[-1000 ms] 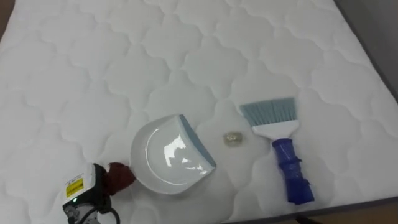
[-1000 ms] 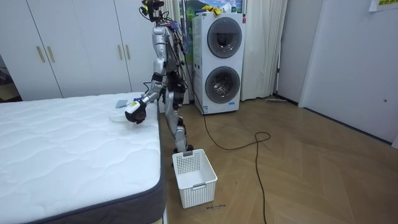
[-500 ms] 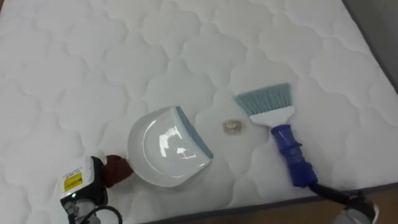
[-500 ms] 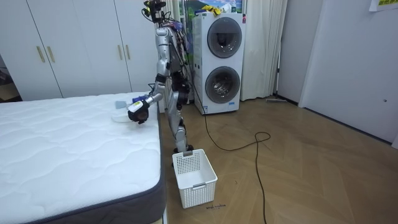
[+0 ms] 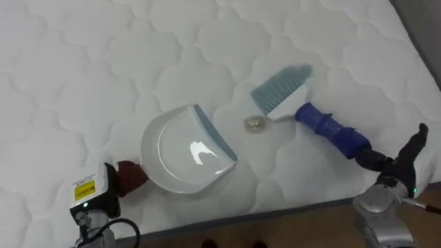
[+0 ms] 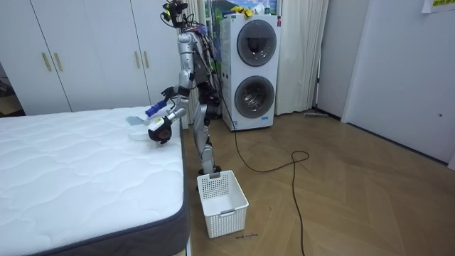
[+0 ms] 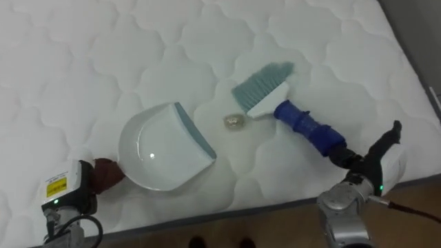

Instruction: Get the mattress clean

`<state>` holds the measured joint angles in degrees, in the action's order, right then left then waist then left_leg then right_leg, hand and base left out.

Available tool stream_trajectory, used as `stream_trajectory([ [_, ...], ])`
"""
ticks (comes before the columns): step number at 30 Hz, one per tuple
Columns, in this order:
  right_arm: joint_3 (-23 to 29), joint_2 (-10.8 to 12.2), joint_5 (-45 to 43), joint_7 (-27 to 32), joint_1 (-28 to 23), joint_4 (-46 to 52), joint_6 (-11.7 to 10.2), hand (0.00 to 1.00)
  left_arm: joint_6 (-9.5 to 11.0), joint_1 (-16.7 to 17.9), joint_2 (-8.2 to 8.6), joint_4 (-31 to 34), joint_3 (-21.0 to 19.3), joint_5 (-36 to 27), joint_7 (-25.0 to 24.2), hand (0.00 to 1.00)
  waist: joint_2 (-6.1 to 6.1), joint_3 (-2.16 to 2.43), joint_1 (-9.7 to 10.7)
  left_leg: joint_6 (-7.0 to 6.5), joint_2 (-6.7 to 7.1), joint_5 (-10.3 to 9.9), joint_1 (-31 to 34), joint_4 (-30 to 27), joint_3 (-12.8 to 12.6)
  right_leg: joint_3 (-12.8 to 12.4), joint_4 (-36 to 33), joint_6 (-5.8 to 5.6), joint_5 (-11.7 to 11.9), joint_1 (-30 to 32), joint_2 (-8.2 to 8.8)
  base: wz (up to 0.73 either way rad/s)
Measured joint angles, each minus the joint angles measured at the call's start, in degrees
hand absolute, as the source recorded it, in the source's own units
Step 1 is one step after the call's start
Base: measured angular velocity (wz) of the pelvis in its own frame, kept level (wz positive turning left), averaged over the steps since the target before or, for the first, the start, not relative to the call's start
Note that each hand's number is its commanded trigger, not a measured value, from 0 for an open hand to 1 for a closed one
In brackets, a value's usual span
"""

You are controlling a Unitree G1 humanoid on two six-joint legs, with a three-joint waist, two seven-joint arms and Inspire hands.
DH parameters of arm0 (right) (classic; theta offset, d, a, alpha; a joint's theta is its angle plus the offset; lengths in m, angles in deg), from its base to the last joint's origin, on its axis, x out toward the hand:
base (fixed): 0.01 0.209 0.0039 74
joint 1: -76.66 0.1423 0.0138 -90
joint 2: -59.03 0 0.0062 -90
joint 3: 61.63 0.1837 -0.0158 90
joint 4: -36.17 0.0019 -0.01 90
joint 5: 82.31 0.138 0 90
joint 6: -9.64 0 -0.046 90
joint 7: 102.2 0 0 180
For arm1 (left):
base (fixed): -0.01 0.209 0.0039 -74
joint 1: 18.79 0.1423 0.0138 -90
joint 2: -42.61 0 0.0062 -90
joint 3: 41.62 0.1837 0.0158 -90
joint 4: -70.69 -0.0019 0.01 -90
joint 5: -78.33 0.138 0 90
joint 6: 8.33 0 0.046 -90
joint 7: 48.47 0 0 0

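Note:
A white dustpan (image 5: 185,150) with a grey-blue lip lies on the quilted white mattress (image 5: 103,62), mouth facing right. Its dark red handle (image 5: 129,176) runs into my left hand (image 5: 93,198) near the bed's front edge, which is curled on it. A small pale scrap (image 5: 254,122) lies just right of the pan's lip. The brush (image 5: 329,129) has a blue handle and pale blue bristles (image 5: 279,84) that rest beside the scrap. My right hand (image 5: 384,172) is open at the handle's end at the bed's right front edge.
The mattress edge (image 5: 289,210) runs along the bottom, with wood floor below. In the room view I stand at the bed's side; a white basket (image 6: 222,201) sits on the floor by the bed, and stacked washing machines (image 6: 254,64) stand behind me.
My right hand has come in from the lower right and reached the brush handle. The brush has swung round, its bristles now up and left, closer to the scrap. The dustpan stays put.

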<state>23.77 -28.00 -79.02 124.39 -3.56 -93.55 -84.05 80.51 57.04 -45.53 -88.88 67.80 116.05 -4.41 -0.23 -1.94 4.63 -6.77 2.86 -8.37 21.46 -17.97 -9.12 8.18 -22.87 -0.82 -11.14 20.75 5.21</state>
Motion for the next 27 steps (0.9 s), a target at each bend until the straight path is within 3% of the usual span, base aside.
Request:
stream_trajectory([
  [18,-4.0,0.0,-1.0,1.3,-0.1,-0.1,0.1,0.00,-0.8,-2.1,-0.30,0.5,1.2,0.0,-1.3,1.00,-0.04,-0.63,0.0,0.00,-0.10,0.0,2.4,-0.5,0.0,1.9,0.0,0.29,0.2,2.2,0.39,0.00],
  [27,-8.1,-0.6,-0.3,1.5,-2.4,-0.4,0.1,0.00,-1.4,-2.3,-0.64,2.6,1.6,0.0,-1.8,1.00,-0.04,-0.63,-0.2,0.01,-0.11,0.0,2.3,-0.5,-0.1,1.5,-0.4,0.30,0.2,2.4,0.38,0.00],
])
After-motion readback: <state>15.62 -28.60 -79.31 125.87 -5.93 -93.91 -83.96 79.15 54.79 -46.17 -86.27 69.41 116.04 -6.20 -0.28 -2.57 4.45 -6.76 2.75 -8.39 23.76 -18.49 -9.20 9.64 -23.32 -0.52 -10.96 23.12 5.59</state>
